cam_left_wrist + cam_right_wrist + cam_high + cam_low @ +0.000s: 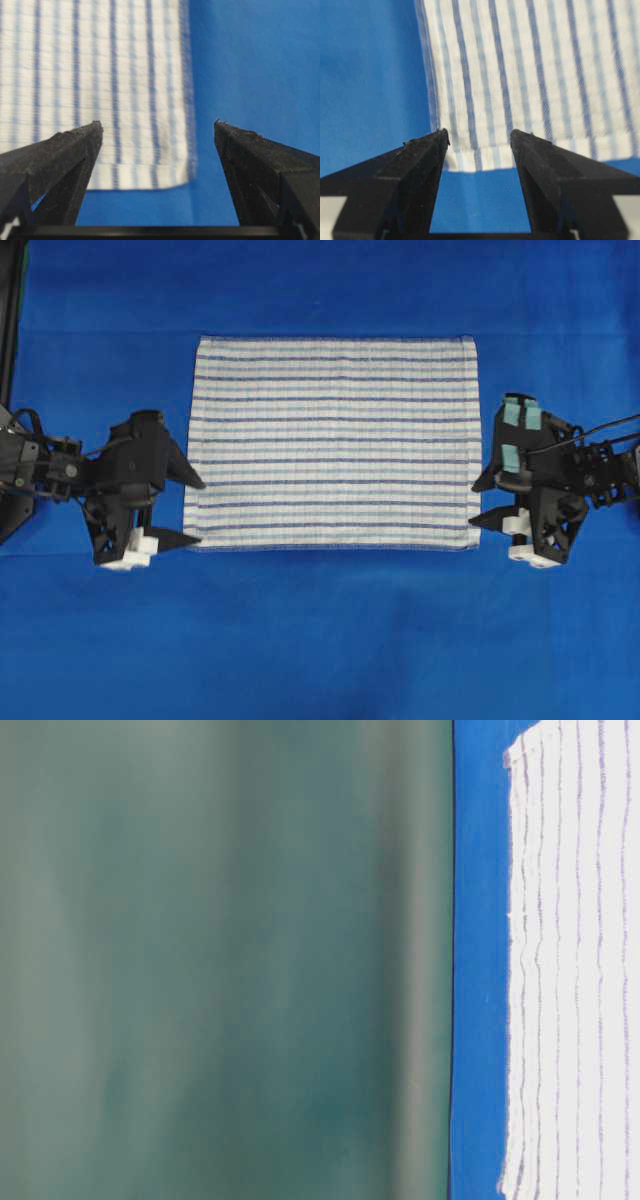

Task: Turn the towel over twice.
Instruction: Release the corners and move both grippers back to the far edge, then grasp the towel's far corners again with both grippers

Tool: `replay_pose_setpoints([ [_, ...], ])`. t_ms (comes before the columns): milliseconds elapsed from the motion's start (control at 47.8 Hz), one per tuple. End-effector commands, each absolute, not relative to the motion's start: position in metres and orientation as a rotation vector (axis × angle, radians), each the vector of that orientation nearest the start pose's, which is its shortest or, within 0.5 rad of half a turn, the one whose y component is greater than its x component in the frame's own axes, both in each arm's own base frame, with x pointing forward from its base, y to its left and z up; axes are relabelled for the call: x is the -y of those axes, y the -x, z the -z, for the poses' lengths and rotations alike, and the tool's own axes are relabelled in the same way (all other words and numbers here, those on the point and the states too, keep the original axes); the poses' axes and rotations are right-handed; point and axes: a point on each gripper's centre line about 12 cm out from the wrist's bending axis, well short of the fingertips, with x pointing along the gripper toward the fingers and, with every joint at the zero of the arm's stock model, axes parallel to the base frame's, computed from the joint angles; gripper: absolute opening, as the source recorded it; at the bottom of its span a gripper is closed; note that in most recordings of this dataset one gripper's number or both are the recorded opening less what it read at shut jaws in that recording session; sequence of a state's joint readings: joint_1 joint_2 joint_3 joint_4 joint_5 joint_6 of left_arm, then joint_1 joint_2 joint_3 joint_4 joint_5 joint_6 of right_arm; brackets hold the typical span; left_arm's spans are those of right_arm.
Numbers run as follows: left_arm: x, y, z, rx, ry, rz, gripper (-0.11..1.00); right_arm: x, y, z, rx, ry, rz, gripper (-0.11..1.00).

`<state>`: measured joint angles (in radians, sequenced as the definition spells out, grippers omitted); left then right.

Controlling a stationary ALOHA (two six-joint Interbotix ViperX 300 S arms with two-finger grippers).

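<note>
The towel (pixel 332 443), white with thin dark-blue and light-blue stripes, lies flat and spread out in the middle of the blue table. My left gripper (pixel 200 511) stands open at the towel's left edge near its front corner, with nothing between its fingers. In the left wrist view that corner of the towel (pixel 100 75) lies just beyond the open left gripper (pixel 157 125). My right gripper (pixel 478 506) stands open at the right edge near the front corner. The right wrist view shows the towel (pixel 530 75) hem just past the open right gripper (pixel 479 132). Neither gripper holds the cloth.
The plain blue table covering (pixel 320 640) stretches around the towel on all sides. A dark frame post (pixel 10 320) stands at the far left edge. At table level the towel (pixel 570 970) lies flat on the blue cover (pixel 480 970) before a blurred green backdrop (pixel 220 960).
</note>
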<state>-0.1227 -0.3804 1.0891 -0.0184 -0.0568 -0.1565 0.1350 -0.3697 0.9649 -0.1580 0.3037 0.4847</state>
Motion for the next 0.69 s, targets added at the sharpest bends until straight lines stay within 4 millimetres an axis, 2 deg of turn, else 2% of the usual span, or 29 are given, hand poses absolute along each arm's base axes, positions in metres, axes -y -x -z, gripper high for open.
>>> replay_pose_setpoints([
  [0,0.02,-0.27,-0.184,-0.581,0.145,0.021,0.85,-0.024,-0.272,-0.19,-0.818,-0.204,0.069,0.58],
  [251,-0.025,-0.265,-0.211,-0.465,0.156,-0.127,0.84,0.019,-0.262,-0.215,-0.703,-0.157,0.183,0.58],
  [398,-0.048,-0.259,-0.215,-0.437,0.14,-0.203,0.84,0.049,-0.254,-0.218,-0.677,-0.166,0.289,0.58],
  [670,-0.072,-0.255,-0.213,-0.45,0.095,-0.277,0.84,0.08,-0.25,-0.219,-0.657,-0.158,0.389,0.58],
])
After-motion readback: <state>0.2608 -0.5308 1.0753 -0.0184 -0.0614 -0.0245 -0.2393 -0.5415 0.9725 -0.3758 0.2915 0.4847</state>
